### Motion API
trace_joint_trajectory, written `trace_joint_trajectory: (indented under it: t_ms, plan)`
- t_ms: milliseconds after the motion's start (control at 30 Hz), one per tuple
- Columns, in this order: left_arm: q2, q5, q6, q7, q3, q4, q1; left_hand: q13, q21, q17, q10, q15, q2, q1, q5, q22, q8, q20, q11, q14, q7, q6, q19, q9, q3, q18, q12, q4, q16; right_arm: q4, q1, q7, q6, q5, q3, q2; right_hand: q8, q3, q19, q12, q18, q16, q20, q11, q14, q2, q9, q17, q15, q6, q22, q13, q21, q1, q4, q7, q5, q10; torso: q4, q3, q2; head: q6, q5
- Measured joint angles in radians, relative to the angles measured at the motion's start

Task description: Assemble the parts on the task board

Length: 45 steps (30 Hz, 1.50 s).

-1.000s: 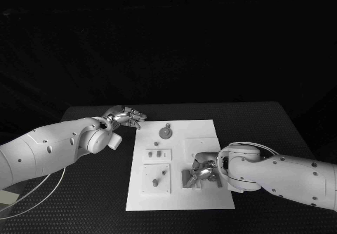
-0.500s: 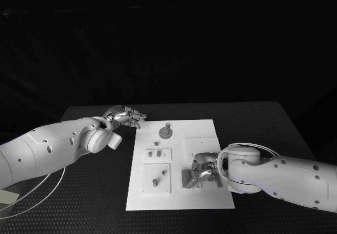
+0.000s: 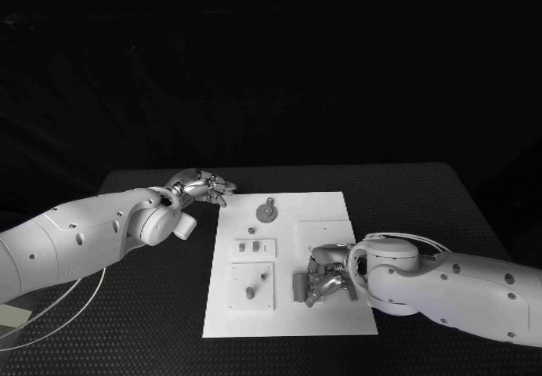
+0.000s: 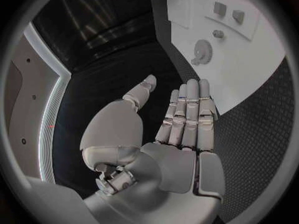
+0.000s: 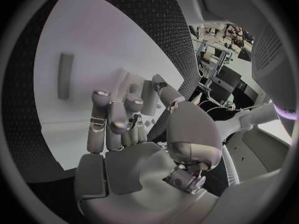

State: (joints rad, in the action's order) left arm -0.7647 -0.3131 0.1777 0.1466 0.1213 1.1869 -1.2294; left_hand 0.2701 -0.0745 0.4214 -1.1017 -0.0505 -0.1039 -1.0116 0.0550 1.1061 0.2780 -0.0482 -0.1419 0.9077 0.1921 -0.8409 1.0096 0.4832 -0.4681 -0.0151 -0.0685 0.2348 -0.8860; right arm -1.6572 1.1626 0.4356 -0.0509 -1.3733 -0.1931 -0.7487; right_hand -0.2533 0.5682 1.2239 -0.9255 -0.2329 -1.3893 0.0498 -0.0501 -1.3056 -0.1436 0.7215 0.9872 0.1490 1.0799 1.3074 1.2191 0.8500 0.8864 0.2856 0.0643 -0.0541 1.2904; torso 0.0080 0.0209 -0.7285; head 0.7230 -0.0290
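The white task board (image 3: 322,207) lies in the middle of the black table. A grey gear (image 3: 266,211) sits near its far edge, with two small blocks (image 3: 251,248) and a peg (image 3: 250,293) on its left half. My right hand (image 3: 325,278) hovers low over the board's near right part with its fingers bent and apart, and I see nothing in them. A short grey bar (image 3: 301,288) lies just left of that hand. In the right wrist view the bar (image 5: 65,76) lies beyond the fingertips (image 5: 116,125). My left hand (image 3: 204,188) is empty, off the board's far left corner.
In the left wrist view the left hand (image 4: 181,124) has straight fingers side by side and the thumb apart. The gear (image 4: 202,51) and the board (image 4: 261,59) lie ahead of it. Black table mat surrounds the board on all sides.
My right arm has barely shifted, and the grey bar beside the hand still shows. The left arm has not moved.
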Motion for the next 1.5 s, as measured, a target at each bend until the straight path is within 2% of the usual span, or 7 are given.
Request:
trace_joint_trajectory:
  t_ms: [167,667,1100,1200,1300,1333,1500]
  plan:
    - [0.0,0.0,-0.001,0.0,0.0,0.0,0.0,0.001,0.0,0.0,0.0,0.0,0.0,0.0,0.0,0.0,0.0,0.0,0.0,0.0,0.0,0.0,0.0,0.0,0.0,0.0,0.0,0.0,0.0,0.0,-0.001,-0.002,0.012,-0.023,0.0,0.0,0.0,-0.001,0.0,0.0,0.0,-0.002,0.0,0.004,-0.002,0.0,0.0,0.002,-0.001,0.0,0.0,0.0,0.004,0.0,-0.002,0.0,0.0,0.004,0.0,-0.0001,0.0,0.0,0.0]
    - [-0.001,0.0,-0.002,-0.001,0.0,0.0,0.0,0.001,0.0,0.001,0.0,0.0,0.0,0.0,0.0,0.0,0.0,0.0,0.0,0.0,0.0,0.0,0.0,0.0,0.003,0.0,0.0,-0.003,0.0,-0.001,-0.001,-0.003,0.043,-0.044,0.0,-0.005,0.0,-0.001,0.007,0.0,-0.006,-0.005,0.0,0.004,-0.002,-0.012,0.0,0.004,-0.002,0.002,0.0,0.001,0.004,-0.025,-0.043,-0.002,0.0,0.004,0.0001,-0.0001,0.0,-0.001,0.001]
    - [0.0,0.0,-0.005,-0.003,0.0,-0.001,0.0,0.001,0.0,0.001,0.0,0.0,0.0,0.0,0.0,0.0,0.0,0.0,0.0,0.0,0.0,0.0,0.0,-0.001,0.003,0.0,0.0,-0.003,0.0,-0.009,-0.001,-0.005,0.053,-0.046,0.001,-0.027,0.0,-0.001,0.009,0.0,-0.007,-0.005,-0.002,0.004,-0.004,-0.016,0.0,0.004,-0.003,0.003,0.0,0.002,0.004,-0.03,-0.049,-0.003,0.0,0.004,-0.0004,0.0005,0.0,-0.002,0.002]
    - [0.0,0.0,-0.005,-0.003,0.0,-0.001,0.0,0.001,0.0,0.001,0.0,0.0,0.0,0.0,0.0,0.0,0.0,0.0,0.0,0.0,0.0,0.0,0.0,-0.001,0.003,0.0,0.0,-0.003,0.0,-0.018,-0.003,-0.005,0.057,-0.043,0.012,-0.04,0.0,0.003,0.009,0.0,-0.007,-0.005,-0.002,0.004,-0.004,-0.02,0.0,0.004,-0.003,0.003,0.0,0.002,0.004,-0.033,-0.055,-0.003,0.0,0.004,-0.0004,0.0005,0.0,-0.004,0.002]
    - [0.0,0.0,-0.005,-0.003,0.0,-0.002,0.0,0.001,0.0,0.001,0.0,0.0,0.0,0.0,0.0,0.0,0.0,0.0,0.0,0.0,0.0,0.0,0.0,-0.001,0.003,0.0,0.0,-0.003,0.0,-0.024,0.002,-0.005,0.061,-0.031,0.043,-0.055,0.0,0.003,0.009,0.0,-0.007,-0.005,-0.002,0.004,-0.004,-0.031,0.0,0.007,-0.003,0.003,0.0,0.003,0.004,-0.045,-0.074,-0.003,0.0,0.004,-0.0008,0.0006,0.0,-0.006,0.004]
    - [0.0,0.0,-0.005,-0.003,0.0,-0.002,0.0,0.001,0.0,0.001,0.0,0.0,0.0,0.0,0.0,0.0,0.0,0.0,0.0,0.0,0.0,0.0,0.0,-0.001,0.003,0.0,0.0,-0.003,0.0,-0.023,0.007,-0.006,0.061,-0.026,0.049,-0.059,0.0,0.004,0.009,0.0,-0.007,-0.005,-0.001,0.004,-0.006,-0.032,0.0,0.009,-0.003,0.003,0.0,0.003,0.004,-0.057,-0.087,-0.004,0.0,0.004,-0.0009,0.0007,0.0,-0.006,0.005]
    - [0.0,0.0,-0.006,-0.004,0.0,-0.003,0.0,0.001,0.0,0.001,0.0,0.0,0.0,0.0,0.0,0.0,0.0,0.0,0.0,0.0,0.0,0.0,0.0,-0.001,0.003,0.0,0.0,-0.003,0.0,0.028,0.034,-0.006,0.059,0.017,0.057,-0.078,0.004,0.018,0.013,0.0,-0.007,-0.011,0.002,0.004,-0.009,-0.046,0.0,0.016,-0.001,0.005,0.0,0.008,0.004,-0.145,-0.194,-0.005,0.0,0.004,-0.001,0.0005,0.0,-0.013,0.015]
